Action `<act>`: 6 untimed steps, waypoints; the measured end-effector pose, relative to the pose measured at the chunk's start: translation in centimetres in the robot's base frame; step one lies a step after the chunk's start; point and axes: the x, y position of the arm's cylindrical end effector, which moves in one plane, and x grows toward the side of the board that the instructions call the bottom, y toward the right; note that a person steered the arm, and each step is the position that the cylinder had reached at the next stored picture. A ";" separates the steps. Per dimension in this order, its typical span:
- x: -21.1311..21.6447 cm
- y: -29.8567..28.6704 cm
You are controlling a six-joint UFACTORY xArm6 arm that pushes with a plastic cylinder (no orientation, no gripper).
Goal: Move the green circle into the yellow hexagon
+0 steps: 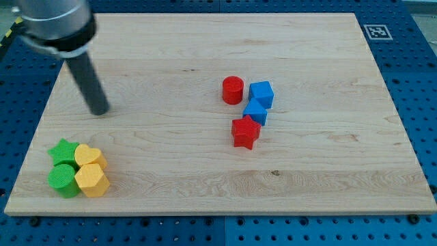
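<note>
The green circle sits at the view's lower left, touching the yellow hexagon on its right side. A green star lies just above the circle and a second yellow block lies above the hexagon; the four form a tight cluster. My tip is on the board above the cluster, about a block's width clear of it and slightly to its right.
A red circle, a blue cube, a second blue block and a red star cluster near the board's middle. A marker tag is at the board's top right corner.
</note>
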 end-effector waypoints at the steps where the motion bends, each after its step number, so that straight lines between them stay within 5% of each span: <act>1: 3.0 -4.3; 4: 14.1 -0.8; 6: 13.9 0.5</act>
